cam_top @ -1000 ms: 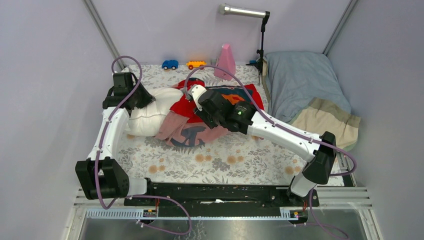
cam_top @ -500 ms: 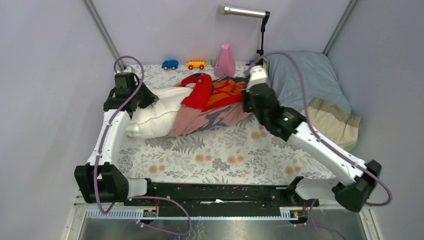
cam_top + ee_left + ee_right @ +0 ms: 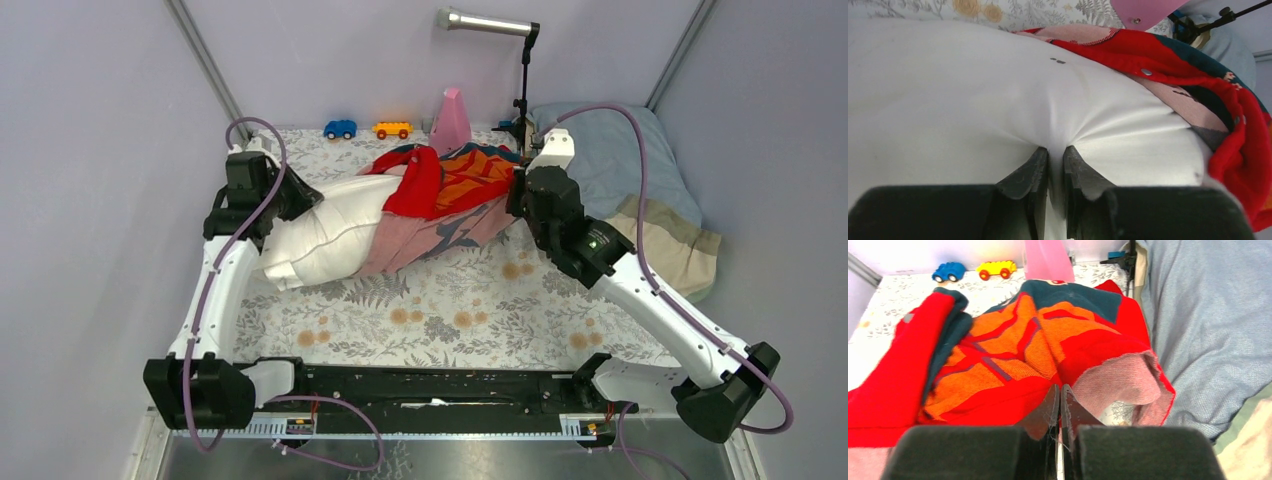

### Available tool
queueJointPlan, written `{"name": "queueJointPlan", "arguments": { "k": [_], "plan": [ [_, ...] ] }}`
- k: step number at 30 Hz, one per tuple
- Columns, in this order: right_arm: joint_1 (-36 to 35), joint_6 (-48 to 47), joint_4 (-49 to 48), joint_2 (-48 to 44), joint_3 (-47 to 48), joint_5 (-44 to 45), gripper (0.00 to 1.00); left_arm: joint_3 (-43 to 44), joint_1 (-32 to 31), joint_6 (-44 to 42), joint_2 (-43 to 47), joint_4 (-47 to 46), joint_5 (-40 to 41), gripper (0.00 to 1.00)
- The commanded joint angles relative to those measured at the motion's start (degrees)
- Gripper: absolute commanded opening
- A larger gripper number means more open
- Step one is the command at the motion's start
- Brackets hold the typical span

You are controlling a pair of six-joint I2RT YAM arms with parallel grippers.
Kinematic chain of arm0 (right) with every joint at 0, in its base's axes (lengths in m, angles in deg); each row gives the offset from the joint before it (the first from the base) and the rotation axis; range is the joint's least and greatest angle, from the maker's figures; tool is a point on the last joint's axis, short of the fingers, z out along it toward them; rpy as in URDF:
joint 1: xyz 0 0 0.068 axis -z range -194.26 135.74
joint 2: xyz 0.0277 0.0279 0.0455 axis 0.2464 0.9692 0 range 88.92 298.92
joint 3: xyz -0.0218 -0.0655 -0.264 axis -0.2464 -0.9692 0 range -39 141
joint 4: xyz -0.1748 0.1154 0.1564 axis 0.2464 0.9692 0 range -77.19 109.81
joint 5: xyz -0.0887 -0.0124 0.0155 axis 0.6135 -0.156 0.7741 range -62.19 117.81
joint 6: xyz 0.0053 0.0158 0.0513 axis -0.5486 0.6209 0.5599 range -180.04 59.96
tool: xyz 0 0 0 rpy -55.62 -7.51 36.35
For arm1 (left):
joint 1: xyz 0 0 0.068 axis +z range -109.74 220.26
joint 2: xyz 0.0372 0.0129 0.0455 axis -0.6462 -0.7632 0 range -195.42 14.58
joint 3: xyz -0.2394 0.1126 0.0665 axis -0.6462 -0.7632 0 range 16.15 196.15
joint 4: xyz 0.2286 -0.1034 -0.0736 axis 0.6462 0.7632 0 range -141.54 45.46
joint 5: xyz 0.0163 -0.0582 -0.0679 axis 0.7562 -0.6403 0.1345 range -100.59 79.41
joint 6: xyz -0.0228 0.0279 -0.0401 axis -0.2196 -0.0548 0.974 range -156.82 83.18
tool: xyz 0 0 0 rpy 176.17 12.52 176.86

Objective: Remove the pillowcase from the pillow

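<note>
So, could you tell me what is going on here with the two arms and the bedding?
The two arms are pulling a cover off a pillow. The left gripper pinches a fold of the white pillow at its bare end. The right gripper is shut on the cloth of the red and orange pillowcase on the opposite side. The pillowcase is bunched up with some pink inside showing. It covers only the pillow's right part, so it is not yet fully off.

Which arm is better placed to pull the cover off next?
Right: the right hand grips the pillowcase edge, free to pull away; the left hand pinches the pillow, anchoring it.
</note>
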Motion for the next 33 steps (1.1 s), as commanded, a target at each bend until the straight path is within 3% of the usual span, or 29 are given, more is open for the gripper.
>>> {"name": "queueJointPlan", "arguments": {
  "k": [1,6,7,11,12,15,18,21,25,29,31,32,33],
  "plan": [
    [3.06,0.81,-4.14,-2.51,9.85,0.53,0.00,2.72,0.50,-4.90,3.71,-3.98,2.17,0.18],
    [3.07,-1.36,-1.80,4.94,23.96,-0.96,0.00,9.37,-3.72,-5.04,5.86,0.38,3.15,0.29],
    [3.10,-1.87,-0.83,6.90,26.86,-0.47,0.00,10.22,-3.88,-4.77,6.40,0.70,2.55,0.37],
    [3.19,-3.50,4.87,16.66,38.77,2.73,0.00,12.39,-4.75,-6.71,8.54,1.81,-2.69,0.94],
    [3.30,-3.63,5.98,18.41,40.68,2.88,0.00,12.27,-5.37,-7.96,9.45,1.76,-3.76,0.98],
    [3.60,-3.92,7.57,22.11,43.94,1.76,0.00,12.51,-10.56,-13.22,10.73,4.49,0.04,0.99],
    [3.84,-3.82,9.19,25.38,46.92,0.63,0.00,15.34,-19.26,-17.27,6.26,11.54,9.36,0.99],
    [4.07,-3.63,10.83,27.80,49.04,0.00,0.00,14.85,-25.13,-19.25,3.14,12.90,13.05,0.99],
    [4.39,-3.17,12.18,29.06,48.77,-0.80,0.00,12.30,-26.35,-21.72,0.95,11.16,11.29,0.99],
    [4.83,-3.39,12.34,28.36,46.55,-2.09,0.02,13.99,-26.35,-21.50,-5.10,14.47,21.07,0.98],
    [5.26,-3.87,12.37,27.14,44.76,-2.78,0.22,15.29,-26.35,-21.15,-7.37,15.53,21.78,0.87],
    [5.33,-4.46,12.35,26.46,43.44,-3.19,0.51,15.51,-26.28,-20.87,-7.96,15.51,21.43,0.75],
    [5.34,-5.21,12.55,25.84,42.68,-3.84,0.73,15.77,-26.25,-20.67,-8.35,15.35,21.10,0.62]
  ]
}}
